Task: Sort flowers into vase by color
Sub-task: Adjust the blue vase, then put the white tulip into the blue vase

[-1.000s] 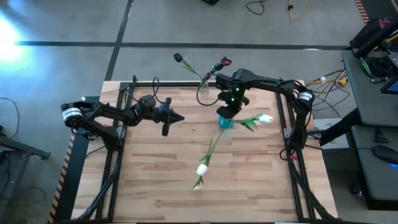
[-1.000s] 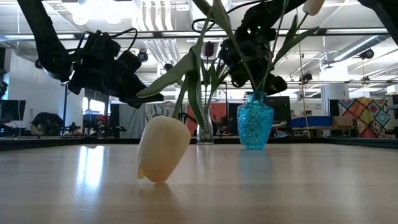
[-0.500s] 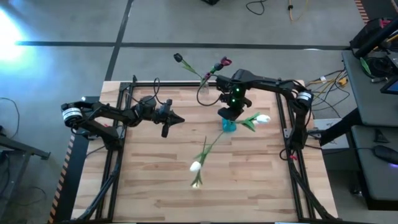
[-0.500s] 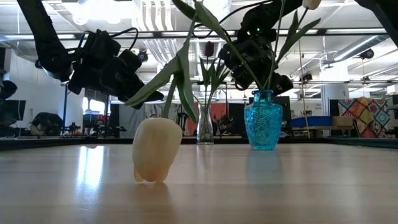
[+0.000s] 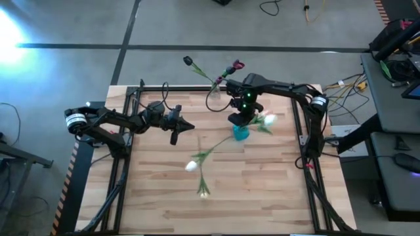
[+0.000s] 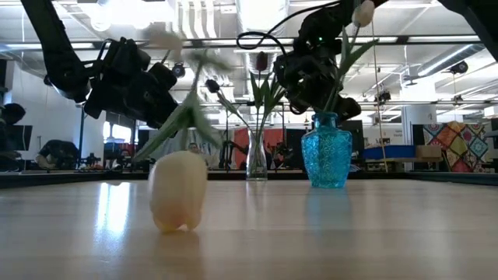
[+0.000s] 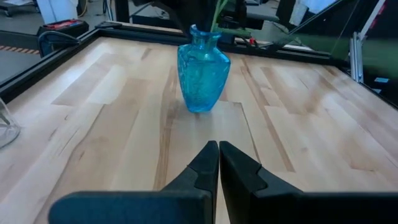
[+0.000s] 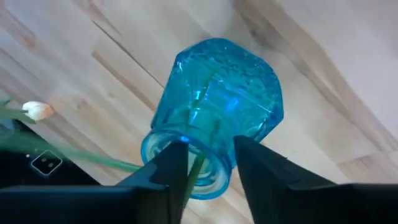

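The right gripper (image 8: 208,165) is hovering, jaws spread, directly over the blue vase (image 5: 241,132) holding green stems, a cream tulip (image 6: 178,190) is lying on the table (image 5: 262,190), and the left gripper (image 7: 218,163) is waiting pressed together.

Wooden table (image 5: 262,190); cables (image 5: 341,84) beside

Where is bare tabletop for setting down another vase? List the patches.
Free: the table's near left, and the near right past the fallen tulip. Crowded: the far right, around the blue vase, clear vase and right gripper.
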{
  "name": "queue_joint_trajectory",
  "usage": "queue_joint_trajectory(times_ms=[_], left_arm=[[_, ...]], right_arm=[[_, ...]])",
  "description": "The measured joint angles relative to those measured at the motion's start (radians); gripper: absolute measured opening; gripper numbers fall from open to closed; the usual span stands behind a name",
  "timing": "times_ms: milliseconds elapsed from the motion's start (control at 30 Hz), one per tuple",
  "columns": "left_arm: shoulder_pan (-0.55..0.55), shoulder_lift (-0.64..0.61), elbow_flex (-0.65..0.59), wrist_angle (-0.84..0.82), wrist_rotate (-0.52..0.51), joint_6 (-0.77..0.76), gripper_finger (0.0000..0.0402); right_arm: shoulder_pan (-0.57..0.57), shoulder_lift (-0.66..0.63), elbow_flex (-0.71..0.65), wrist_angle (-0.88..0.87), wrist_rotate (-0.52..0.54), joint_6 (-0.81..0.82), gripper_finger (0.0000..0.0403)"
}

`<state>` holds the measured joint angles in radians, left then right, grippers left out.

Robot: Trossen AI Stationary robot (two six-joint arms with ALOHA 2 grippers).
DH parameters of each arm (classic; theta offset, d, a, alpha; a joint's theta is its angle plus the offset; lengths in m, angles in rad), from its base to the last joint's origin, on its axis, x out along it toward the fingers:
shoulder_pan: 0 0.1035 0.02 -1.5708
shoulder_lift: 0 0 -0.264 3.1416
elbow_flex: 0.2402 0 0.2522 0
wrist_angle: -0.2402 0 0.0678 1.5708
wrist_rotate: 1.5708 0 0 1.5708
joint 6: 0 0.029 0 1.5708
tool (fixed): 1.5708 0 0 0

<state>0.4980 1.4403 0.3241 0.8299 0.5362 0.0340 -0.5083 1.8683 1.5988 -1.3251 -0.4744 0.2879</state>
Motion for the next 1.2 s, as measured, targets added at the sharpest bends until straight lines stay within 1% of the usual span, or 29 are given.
queue_joint_trajectory(times_ms=[200, 467, 800, 967, 1200], left_arm=[[0.000, 0.000, 0.000, 0.000, 0.000, 0.000, 0.0000], [0.000, 0.000, 0.000, 0.000, -0.001, 0.000, 0.0000], [0.000, 0.000, -0.002, 0.000, -0.001, -0.003, 0.0000], [0.000, 0.000, -0.005, -0.001, -0.001, -0.003, 0.0000], [0.000, 0.000, -0.006, 0.000, -0.002, -0.003, 0.0000]], right_arm=[[0.000, -0.002, 0.014, -0.001, 0.015, -0.011, 0.0163], [0.000, -0.005, 0.050, -0.028, 0.018, -0.016, 0.0187], [-0.001, -0.006, 0.141, -0.080, 0.118, -0.060, 0.0194], [-0.001, -0.007, 0.188, -0.114, 0.143, -0.089, 0.0194], [0.004, -0.008, 0.299, -0.147, 0.226, -0.141, 0.0185]])
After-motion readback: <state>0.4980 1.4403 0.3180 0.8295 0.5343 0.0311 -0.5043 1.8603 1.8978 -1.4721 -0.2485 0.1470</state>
